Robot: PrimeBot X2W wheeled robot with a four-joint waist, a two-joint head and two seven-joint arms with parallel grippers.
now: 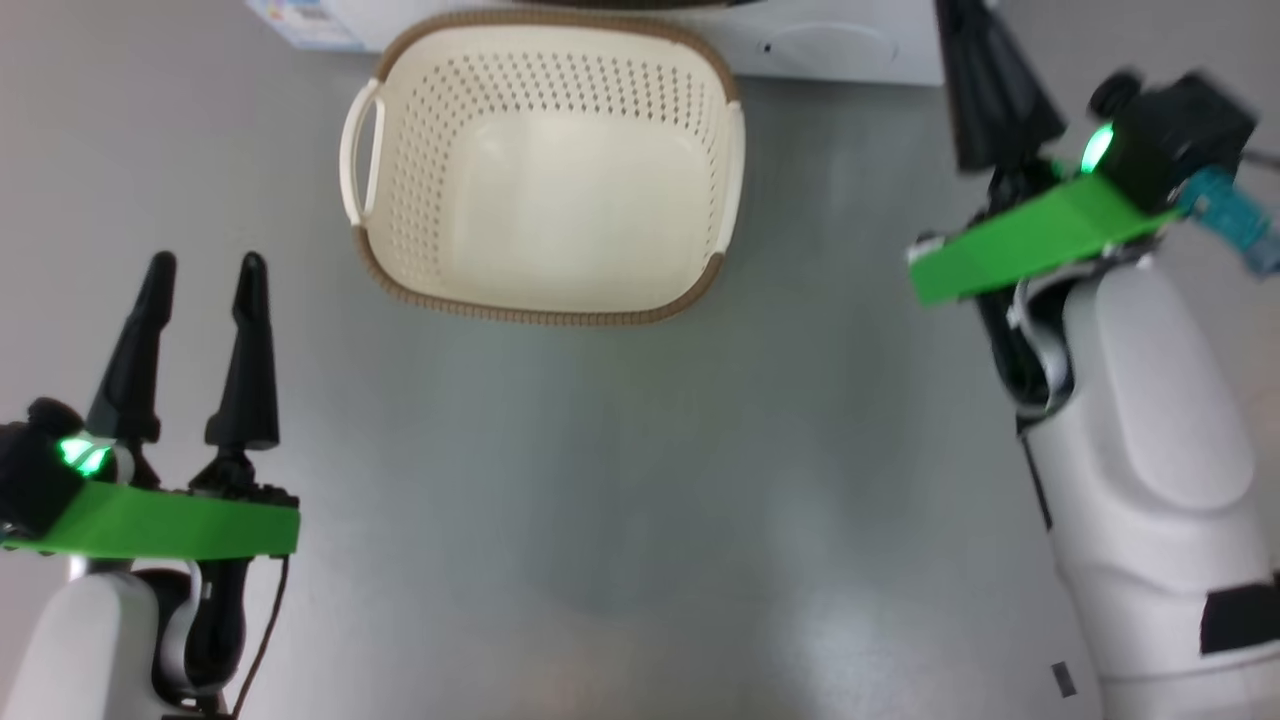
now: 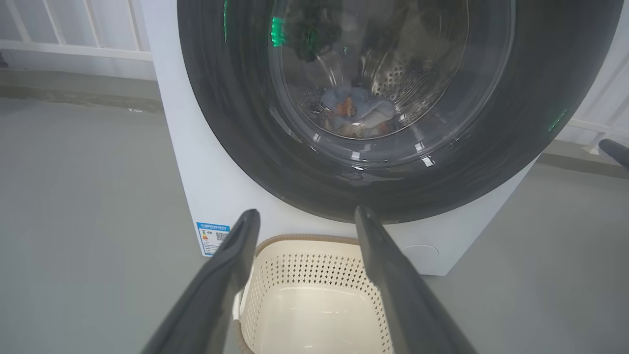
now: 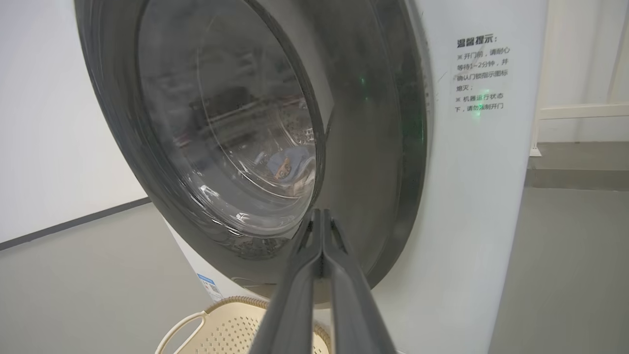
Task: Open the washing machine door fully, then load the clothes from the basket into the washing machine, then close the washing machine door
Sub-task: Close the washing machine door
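The basket [image 1: 540, 315] is sitting empty on the grey floor [image 1: 620, 480] in the upper middle of the head view, its far edge lying just beside the foot of the washer [image 1: 900, 50] along the top edge. A blue label [image 1: 300, 20] is showing at the washer's corner, upper left of that frame.

The left gripper [image 1: 205, 265] is hanging at the lower left of the head view with its jaws spread wide and nothing between them, well apart from the basket. In the left wrist view its two fingers [image 2: 231, 260] are framing the basket's far rim at the bottom middle, apart from it.

The door [image 2: 236, 123] is taking up the top of the left wrist view and is looking closed against the washer's front. The clothes [image 2: 354, 110] are lying inside the drum, showing through the glass in the upper middle of that frame as a light blue heap with orange-brown prints.

The right gripper [image 3: 322, 212] is rising from the bottom middle of the right wrist view, its jaws pressed tightly together and gripping nothing. Its tips are pointing at the lower part of the door's black rim; whether they are touching it cannot be told. A sticker [image 3: 481, 73] with printed text is sitting on the washer's front at the upper right of that frame.
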